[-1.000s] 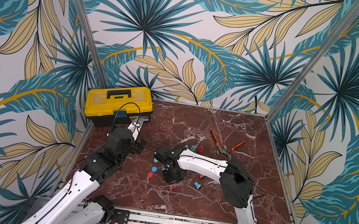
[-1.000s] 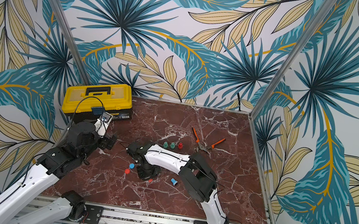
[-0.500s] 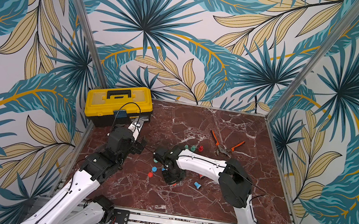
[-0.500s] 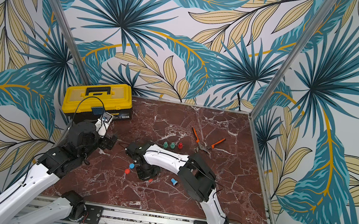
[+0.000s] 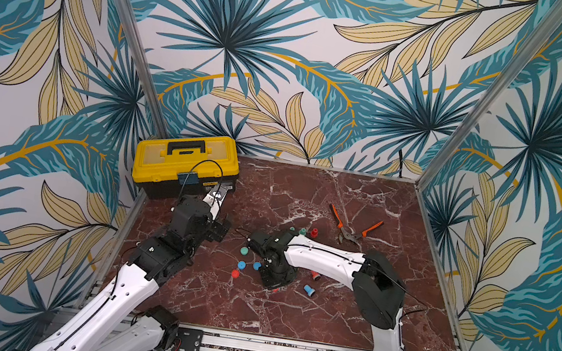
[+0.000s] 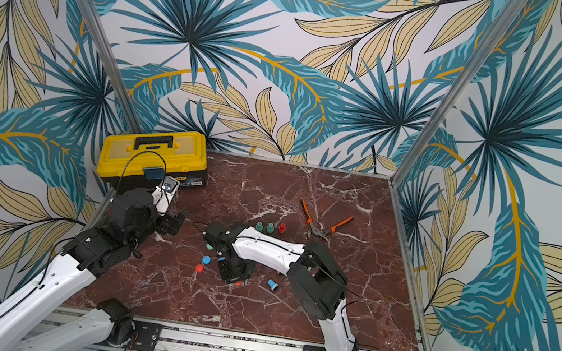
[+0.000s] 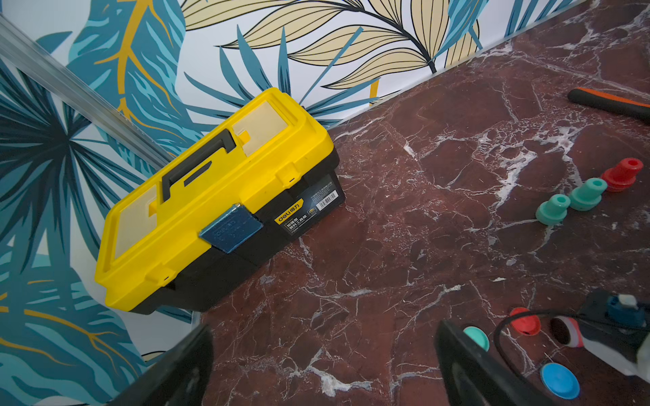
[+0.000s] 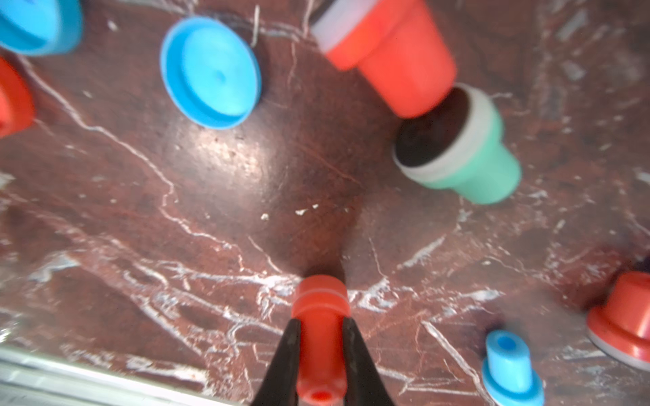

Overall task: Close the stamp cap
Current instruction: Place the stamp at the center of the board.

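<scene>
Currently right jaws are clenching the red stamp (image 8: 320, 298) by its stem, long axis pointing down at the table (image 8: 211, 211). Left jaws are hanging released, farther off at 10 o'clock in both top views.

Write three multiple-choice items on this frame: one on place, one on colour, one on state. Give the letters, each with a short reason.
1. Where on the table is the toolbox?
A. back left corner
B. front right corner
C. centre

2. What colour is the stamp in the right hand?
A. blue
B. green
C. red

3. How is the left hand?
A. shut, empty
B. open, empty
C. shut on the toolbox

Answers:
1 A: in both top views it sits against the back wall on the left arm's side.
2 C: the right wrist view shows red plastic clamped between the jaws.
3 B: the left wrist view shows its jaws wide apart with only bare table between them.
</scene>
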You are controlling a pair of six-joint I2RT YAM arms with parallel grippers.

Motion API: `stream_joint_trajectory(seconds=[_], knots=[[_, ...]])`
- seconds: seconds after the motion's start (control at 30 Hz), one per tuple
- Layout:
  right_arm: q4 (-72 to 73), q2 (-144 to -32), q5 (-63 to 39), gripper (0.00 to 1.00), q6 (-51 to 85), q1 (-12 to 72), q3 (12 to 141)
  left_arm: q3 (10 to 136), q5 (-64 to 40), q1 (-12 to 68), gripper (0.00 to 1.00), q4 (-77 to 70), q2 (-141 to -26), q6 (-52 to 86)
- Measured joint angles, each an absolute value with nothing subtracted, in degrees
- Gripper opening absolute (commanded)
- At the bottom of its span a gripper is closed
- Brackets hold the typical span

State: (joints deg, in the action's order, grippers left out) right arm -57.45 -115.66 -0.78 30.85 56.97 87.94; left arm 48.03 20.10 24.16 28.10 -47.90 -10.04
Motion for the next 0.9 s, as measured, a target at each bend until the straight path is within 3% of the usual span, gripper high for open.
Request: stream_joint_trajectory(seconds=[0.23,0.43,0.9], knots=[[-58.9,-108.7,-2.1,0.0,31.0,53.0,91.6,48.0,20.1,24.2,1.0,28.1,-47.4,-10.1],[-61.3,-109.1,-2.2,0.0,30.1,48.0,99.6,48.0,20.1,24.2,1.0,28.1,-46.4,-10.0],[-69.5,-131.5,-0.2,0.0,26.4,40.4,127.0,48.0,19.2,24.2,1.0,28.1,-46.4,-10.0]])
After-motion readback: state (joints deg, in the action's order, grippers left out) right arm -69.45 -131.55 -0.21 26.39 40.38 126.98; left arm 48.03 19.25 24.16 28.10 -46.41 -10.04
